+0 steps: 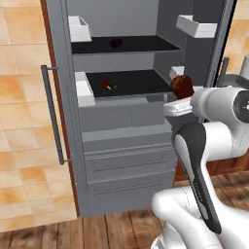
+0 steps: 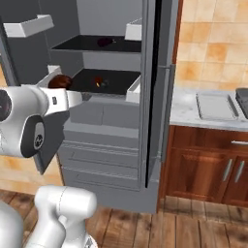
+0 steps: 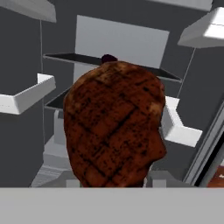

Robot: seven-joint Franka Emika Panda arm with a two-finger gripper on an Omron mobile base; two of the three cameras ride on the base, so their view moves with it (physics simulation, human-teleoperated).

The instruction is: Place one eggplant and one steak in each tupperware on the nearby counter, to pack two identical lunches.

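A reddish-brown grilled steak (image 3: 113,124) sits in my gripper (image 1: 180,98), which is shut on it just outside the open fridge; the steak (image 1: 182,86) hides the fingertips in the hand view. The same held steak (image 2: 60,81) shows at the left in the right base view. A second steak (image 1: 106,84) with a pale orange stub lies on the lower fridge shelf. One dark purple eggplant (image 1: 115,43) rests on the upper shelf, also seen as the eggplant (image 3: 108,58) behind the held piece. On the marbled counter (image 2: 186,110) lie a pale tupperware (image 2: 215,106) and a dark tupperware (image 2: 242,100) at the picture's edge.
The open fridge door (image 2: 154,92) stands between the shelves and the counter. White door bins (image 1: 80,29) hang at both sides of the fridge. Grey drawers (image 1: 129,160) sit below the shelves. Wooden cabinet fronts (image 2: 203,167) with silver handles run under the counter.
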